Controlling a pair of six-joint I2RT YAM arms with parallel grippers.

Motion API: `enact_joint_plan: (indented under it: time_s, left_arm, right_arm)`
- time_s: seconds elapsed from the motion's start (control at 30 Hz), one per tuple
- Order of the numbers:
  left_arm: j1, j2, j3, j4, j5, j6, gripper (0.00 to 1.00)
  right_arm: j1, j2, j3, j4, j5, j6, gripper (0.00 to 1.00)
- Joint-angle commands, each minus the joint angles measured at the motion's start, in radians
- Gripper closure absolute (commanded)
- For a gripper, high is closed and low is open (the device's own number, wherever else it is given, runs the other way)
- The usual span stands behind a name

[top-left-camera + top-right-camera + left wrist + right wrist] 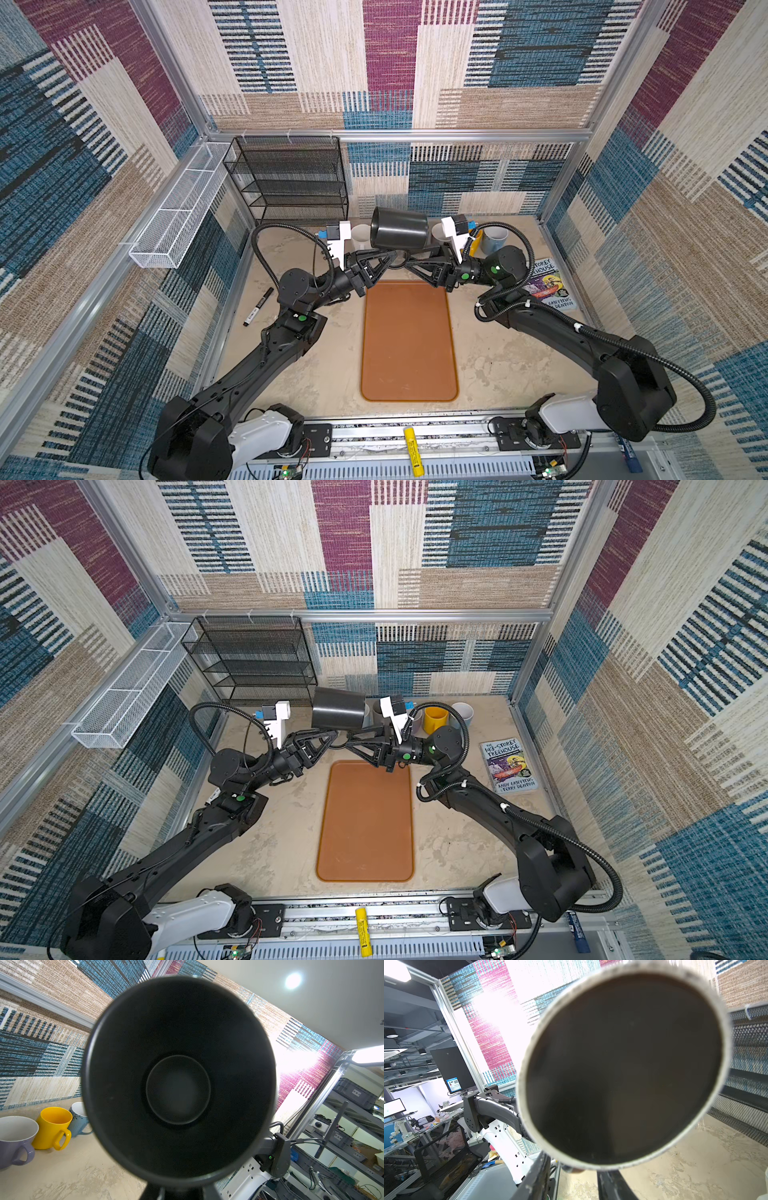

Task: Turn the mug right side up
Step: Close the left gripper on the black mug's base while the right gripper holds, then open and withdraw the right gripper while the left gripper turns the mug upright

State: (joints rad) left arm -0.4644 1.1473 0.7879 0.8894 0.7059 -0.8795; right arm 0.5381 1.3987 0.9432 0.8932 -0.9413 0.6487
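A black mug hangs on its side in the air, above the far end of the brown tray. Its mouth faces the left wrist camera and its flat base faces the right wrist camera. My left gripper is shut on the mug's handle from the left. My right gripper sits under the base end. Its fingers stand apart, with bare table showing between them, and grip nothing.
A lilac mug, a yellow mug and a pale blue mug stand upright at the back of the table. A black mesh rack and a white wire basket are at back left. A marker lies left, a book right.
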Motion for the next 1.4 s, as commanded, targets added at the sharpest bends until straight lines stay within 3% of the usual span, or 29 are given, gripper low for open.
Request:
enact_joint_plan:
  time_s: [0.0, 0.8, 1.0, 1.37]
  left_arm:
    - [0.0, -0.009, 0.0, 0.062, -0.03, 0.022, 1.0]
    - [0.001, -0.03, 0.041, -0.149, -0.026, 0.137, 1.0]
    - [0.002, -0.042, 0.076, -0.266, -0.013, 0.184, 1.0]
    - [0.008, -0.054, 0.197, -0.72, -0.092, 0.371, 1.0]
  right_arm:
    - [0.0, -0.007, 0.002, -0.008, 0.01, -0.017, 0.61]
    - [-0.088, -0.179, -0.133, -0.215, 0.01, -0.178, 0.62]
    - [-0.095, -0.2, -0.17, -0.198, 0.02, -0.167, 0.63]
    - [-0.104, -0.239, -0.185, -0.223, 0.033, -0.179, 0.64]
